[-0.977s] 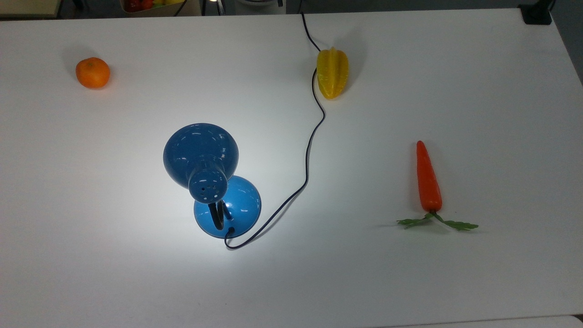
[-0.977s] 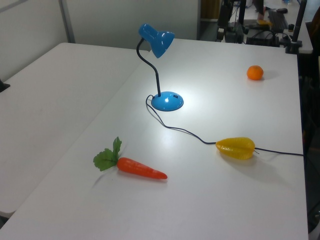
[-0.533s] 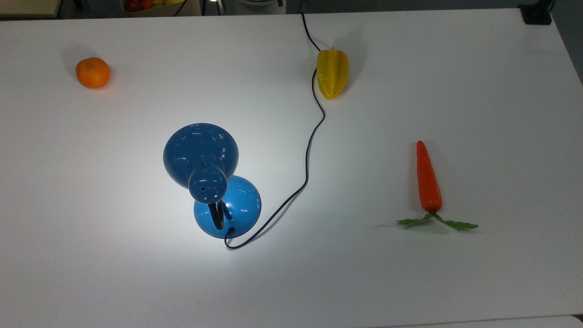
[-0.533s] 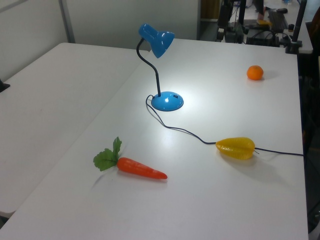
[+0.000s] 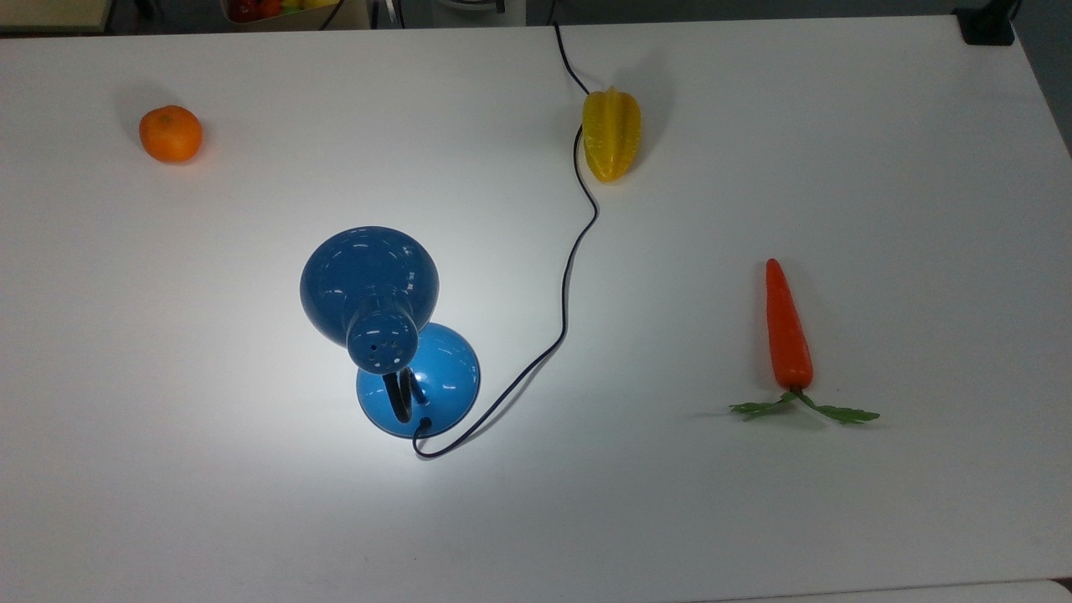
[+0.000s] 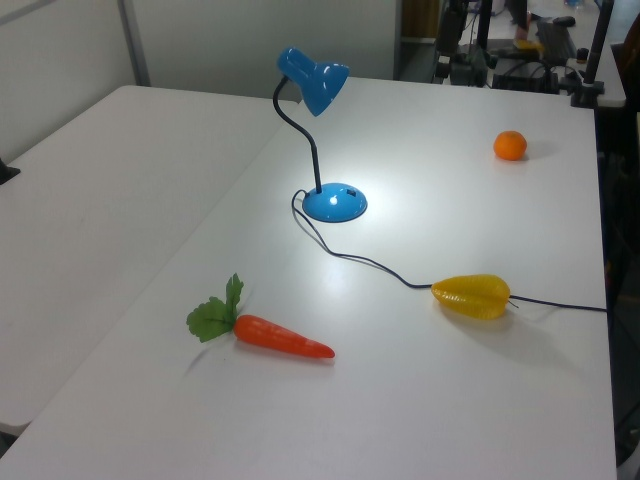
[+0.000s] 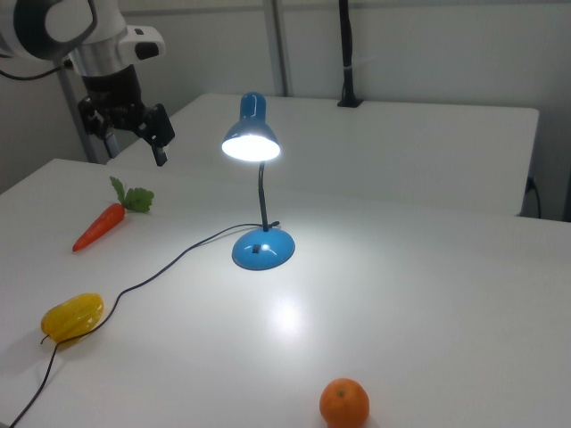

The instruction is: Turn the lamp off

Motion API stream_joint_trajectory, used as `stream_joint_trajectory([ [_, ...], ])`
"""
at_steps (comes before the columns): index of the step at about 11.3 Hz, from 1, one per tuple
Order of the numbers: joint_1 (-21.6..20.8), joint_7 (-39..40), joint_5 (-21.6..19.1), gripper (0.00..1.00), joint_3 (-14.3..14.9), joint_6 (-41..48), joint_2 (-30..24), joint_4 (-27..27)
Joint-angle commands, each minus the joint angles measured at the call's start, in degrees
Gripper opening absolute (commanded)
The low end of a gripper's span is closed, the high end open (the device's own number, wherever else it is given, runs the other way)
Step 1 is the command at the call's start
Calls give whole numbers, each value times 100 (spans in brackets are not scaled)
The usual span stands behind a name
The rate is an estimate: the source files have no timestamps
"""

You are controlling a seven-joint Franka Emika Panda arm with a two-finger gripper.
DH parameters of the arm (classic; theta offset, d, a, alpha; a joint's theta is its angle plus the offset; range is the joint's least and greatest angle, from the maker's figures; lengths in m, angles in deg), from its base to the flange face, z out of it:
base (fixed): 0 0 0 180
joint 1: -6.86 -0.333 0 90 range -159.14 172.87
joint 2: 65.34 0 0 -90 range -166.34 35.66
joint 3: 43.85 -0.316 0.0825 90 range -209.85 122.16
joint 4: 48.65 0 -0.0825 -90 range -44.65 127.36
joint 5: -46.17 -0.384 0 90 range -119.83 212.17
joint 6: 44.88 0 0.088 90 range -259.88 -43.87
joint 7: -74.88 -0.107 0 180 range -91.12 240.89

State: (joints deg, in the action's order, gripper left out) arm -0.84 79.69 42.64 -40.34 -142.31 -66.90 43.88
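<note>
So we count four things on the white worktop [image 7: 428, 294], going near to far in the right view: one orange [image 7: 344, 403], one yellow starfruit [image 7: 71, 317], one blue lamp [image 7: 257, 192] and one carrot [image 7: 100, 225]. The lamp stands near the middle, lit, and its black cord [image 5: 571, 251] runs just beside the starfruit. Behind the carrot the gripper [image 7: 134, 134] hangs above the worktop, well apart from the lamp. Its fingers [image 7: 159, 134] point down, parted, and hold nothing.

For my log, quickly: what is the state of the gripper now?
Gripper: open, holding nothing, raised above the white table, apart from the lit glossy blue desk lamp.
</note>
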Motion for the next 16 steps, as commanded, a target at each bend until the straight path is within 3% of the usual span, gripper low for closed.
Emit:
stream_joint_trajectory([
  [1, -82, 258, 37, 88, 80, -189, -134, 178],
  [2, -82, 266, 37, 77, 71, -189, -134, 178],
  [4, -82, 266, 37, 68, 71, -198, -125, 178],
  [8, -82, 284, -15, 22, 80, -215, -125, 178],
  [11, -82, 284, -16, 1, 71, -277, -117, 213],
  [16, -99, 284, -16, 0, 71, -189, -108, 240],
])
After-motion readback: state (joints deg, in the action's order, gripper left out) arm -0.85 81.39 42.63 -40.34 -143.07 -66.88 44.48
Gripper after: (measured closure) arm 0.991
